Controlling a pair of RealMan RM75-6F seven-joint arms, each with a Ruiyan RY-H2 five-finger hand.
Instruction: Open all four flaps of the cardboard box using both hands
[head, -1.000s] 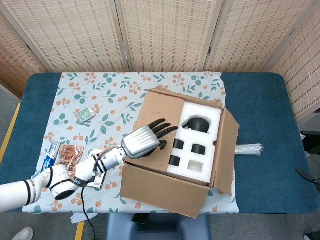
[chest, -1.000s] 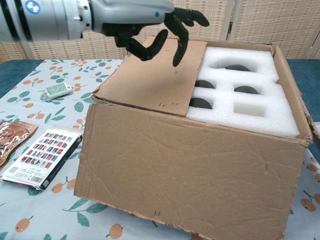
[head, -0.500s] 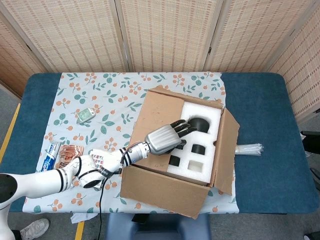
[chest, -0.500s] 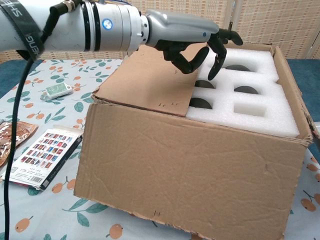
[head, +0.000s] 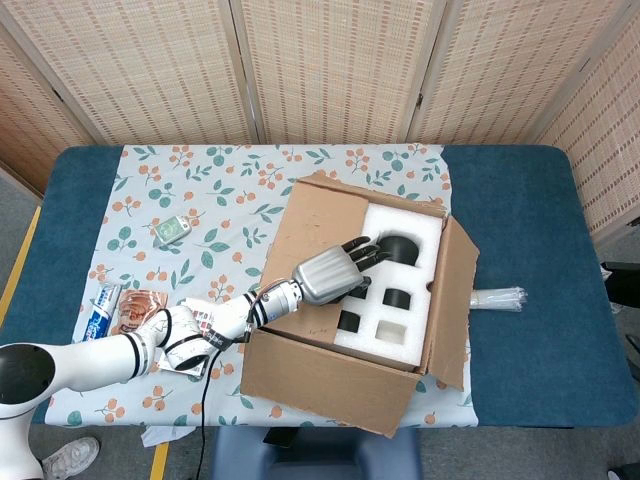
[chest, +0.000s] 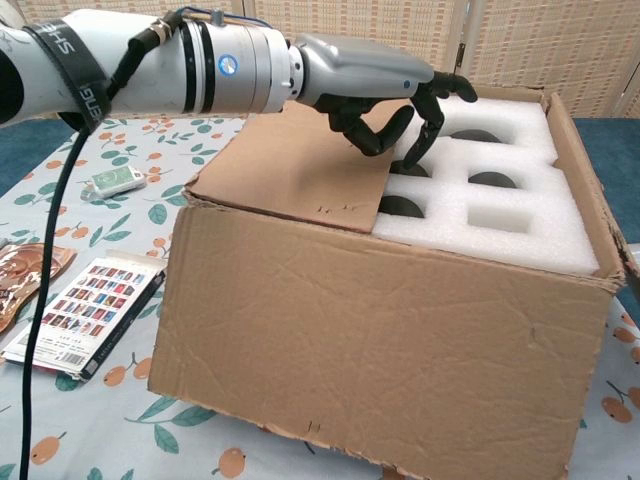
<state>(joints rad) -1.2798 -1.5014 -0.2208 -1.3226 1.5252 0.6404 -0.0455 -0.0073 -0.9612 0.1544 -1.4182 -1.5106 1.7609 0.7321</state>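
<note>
So the box (head: 350, 330) sits on the flowery cloth (head: 200, 200) over the blue desk (head: 540, 200), a bit right of the middle. One flap (head: 315, 260) still lies flat over the left part of the opening; the right flap (head: 455, 300) is folded outward, and the near one hangs down the front. Inside there's white foam (head: 400, 285) with dark round things in its cutouts.

The left hand (head: 335, 272) is reaching over the closed flap, fingers (chest: 425, 115) curled downward right at the flap's inner edge where it meets the foam. It's holding nothing, fingers loosely apart; can't quite tell if the tips touch the cardboard edge or just hover by it. The right hand's fingertips just show at the head view's right edge.

Left of the box, on the cloth: a booklet (chest: 85, 315) near the front, a copper-coloured packet (head: 140, 308), a tube (head: 100, 312) and a small green-white pack (head: 172, 231) farther back. A clear plastic thing (head: 497, 297) lies right of the box.
</note>
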